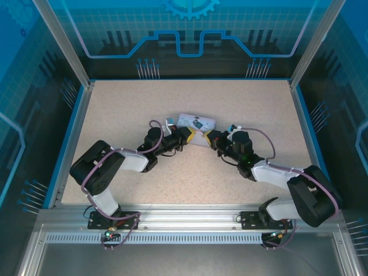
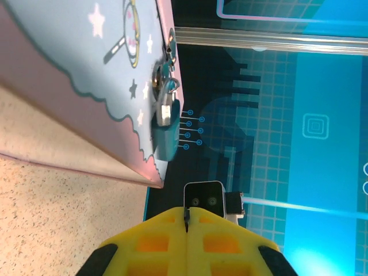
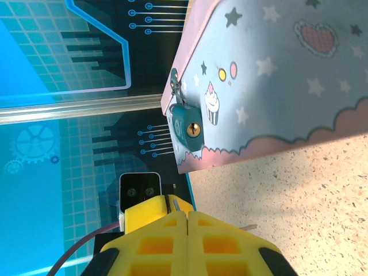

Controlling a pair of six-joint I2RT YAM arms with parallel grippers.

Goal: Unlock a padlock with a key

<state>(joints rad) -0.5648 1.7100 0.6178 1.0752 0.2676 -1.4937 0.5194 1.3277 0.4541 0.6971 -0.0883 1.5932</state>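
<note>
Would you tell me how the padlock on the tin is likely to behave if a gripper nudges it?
The padlock hangs from the tin by its thin shackle, so it will probably swing or twist rather than stay put. Its small, smooth-looking body may slip off a fingertip. It looks rigid, not fragile.

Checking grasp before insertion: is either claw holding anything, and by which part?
Right claw: shut, with a thin metal sliver of a key seemingly pinched at its tips, one end poking out. Left claw: shut, most likely pinching the key's other end at its tips.
</note>
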